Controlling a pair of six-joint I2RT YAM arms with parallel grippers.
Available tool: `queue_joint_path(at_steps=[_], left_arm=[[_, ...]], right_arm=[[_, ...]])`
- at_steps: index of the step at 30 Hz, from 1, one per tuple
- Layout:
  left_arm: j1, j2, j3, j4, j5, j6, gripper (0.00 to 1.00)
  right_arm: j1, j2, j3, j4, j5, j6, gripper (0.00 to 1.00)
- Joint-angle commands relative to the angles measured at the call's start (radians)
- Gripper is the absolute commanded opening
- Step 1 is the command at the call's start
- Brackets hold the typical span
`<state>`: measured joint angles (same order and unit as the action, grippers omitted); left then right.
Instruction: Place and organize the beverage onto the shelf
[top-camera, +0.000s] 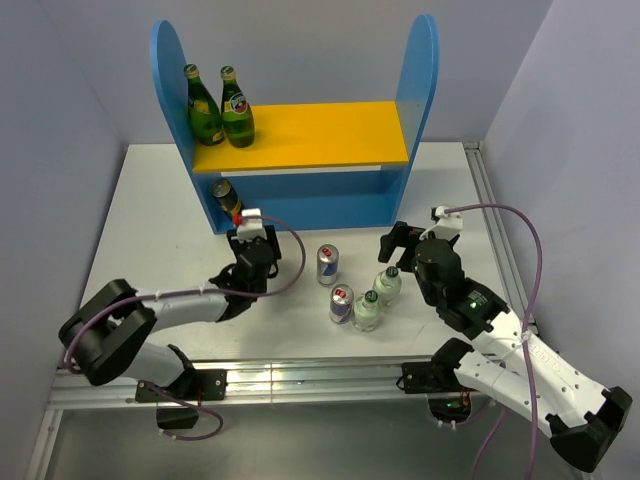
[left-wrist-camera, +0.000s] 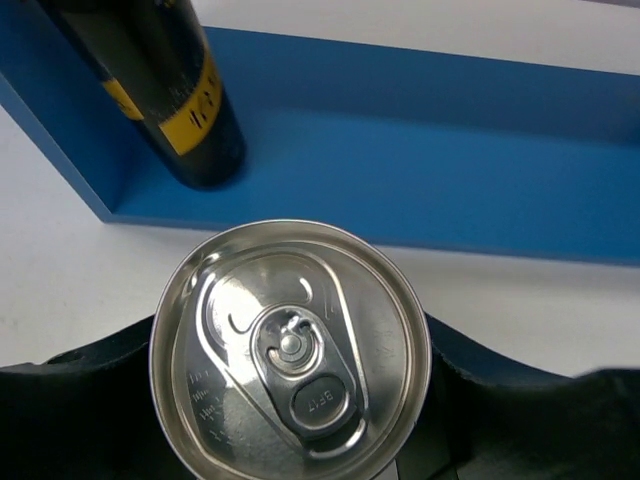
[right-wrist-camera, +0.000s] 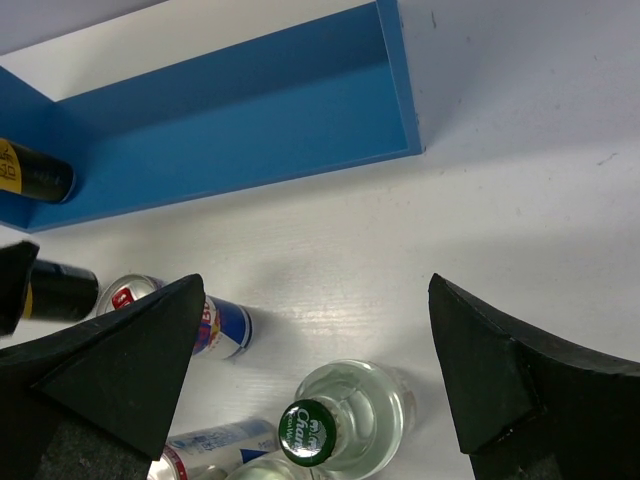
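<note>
Silver-lidded can (left-wrist-camera: 290, 340) upright in left claw (left-wrist-camera: 295, 380), lid up, long axis vertical.

Robotics lab, white table (top-camera: 150, 220), aluminium rail (top-camera: 300, 375), plain walls (top-camera: 300, 50)

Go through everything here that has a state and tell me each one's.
Left end effector: shut on held dark can.
Right end effector: open, empty.
Shelved dark can: upright, lower shelf.
Green bottles: upright, upper board.
Blue-silver cans: upright on table.
Clear bottles: upright, capped, on table.
</note>
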<state>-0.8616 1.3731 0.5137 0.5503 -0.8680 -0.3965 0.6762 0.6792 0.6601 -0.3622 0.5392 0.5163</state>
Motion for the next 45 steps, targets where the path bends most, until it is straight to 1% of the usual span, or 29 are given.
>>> queue_joint_path(at_steps=[1,3,6,10,16,25,29,35,39,45], left_arm=[[0.114,0.062,0.098,0.172,0.125,0.045,0.0],[0.182,0.125,0.127,0.198,0.167,0.045,0.0],[0.234,0.196,0.204,0.209,0.211,0.059,0.0],[0.269,0.274,0.324,0.194,0.239,0.076,0.0],[0.305,0.34,0.411,0.177,0.254,0.084,0.0],[0.348,0.411,0.439,0.197,0.244,0.077,0.0],[0.36,0.452,0.476,0.174,0.221,0.093,0.0],[0.36,0.478,0.525,0.129,0.15,0.12,0.0],[0.36,0.475,0.526,0.146,0.124,0.145,0.0],[0.369,0.491,0.536,0.169,0.124,0.153,0.0]], right_arm=[[0.005,-0.006,-0.002,0.028,0.011,0.011,1.0],[0.005,-0.015,-0.001,0.028,0.007,0.013,1.0],[0.006,-0.02,-0.002,0.023,0.001,0.016,1.0],[0.006,-0.018,-0.005,0.025,0.002,0.016,1.0],[0.005,-0.007,-0.01,0.029,0.011,0.01,1.0],[0.005,0.002,-0.019,0.043,0.005,0.007,1.0],[0.005,0.006,-0.017,0.045,0.007,0.007,1.0],[0.006,0.006,-0.02,0.046,0.004,0.005,1.0],[0.005,0.013,-0.024,0.049,0.004,0.005,1.0],[0.005,0.017,-0.03,0.057,0.005,0.008,1.0]])
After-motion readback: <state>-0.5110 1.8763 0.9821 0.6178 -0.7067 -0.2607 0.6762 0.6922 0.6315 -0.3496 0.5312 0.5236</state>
